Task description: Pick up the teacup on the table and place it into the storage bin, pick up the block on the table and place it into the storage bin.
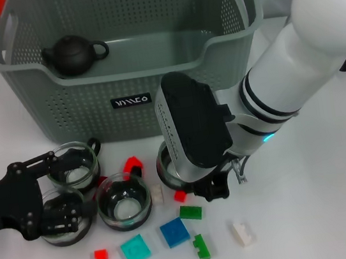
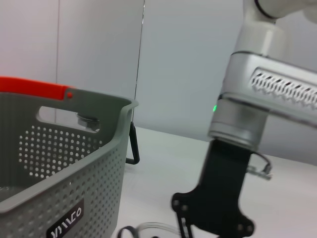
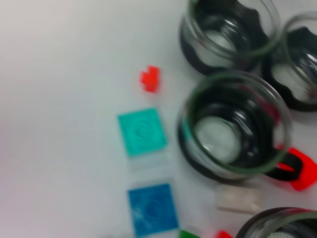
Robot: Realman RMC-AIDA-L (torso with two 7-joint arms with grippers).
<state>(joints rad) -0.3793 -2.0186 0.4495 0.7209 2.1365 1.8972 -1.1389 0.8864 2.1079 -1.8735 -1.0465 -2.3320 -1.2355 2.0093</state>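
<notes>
Several glass teacups with black bases stand in front of the storage bin (image 1: 127, 78). My left gripper (image 1: 65, 184) is open at the table's left, its black fingers (image 1: 36, 165) spread around two teacups (image 1: 72, 168) (image 1: 62, 221). A third teacup (image 1: 124, 202) (image 3: 235, 124) stands just right of them. My right gripper (image 1: 212, 187) hangs low over a fourth teacup (image 1: 166, 169), mostly hidden under its wrist. Loose blocks lie in front: teal (image 1: 135, 249) (image 3: 142, 131), blue (image 1: 174, 232) (image 3: 152, 208), small red (image 1: 100, 255) (image 3: 150, 78), green (image 1: 190, 212) and white (image 1: 242, 232).
A dark teapot (image 1: 72, 55) lies inside the bin at its back left. The bin's wall with its black label (image 2: 64, 225) fills the left part of the left wrist view, with my right arm (image 2: 257, 99) beyond it. More small red (image 1: 180, 196) and white (image 1: 158, 194) blocks sit between the cups.
</notes>
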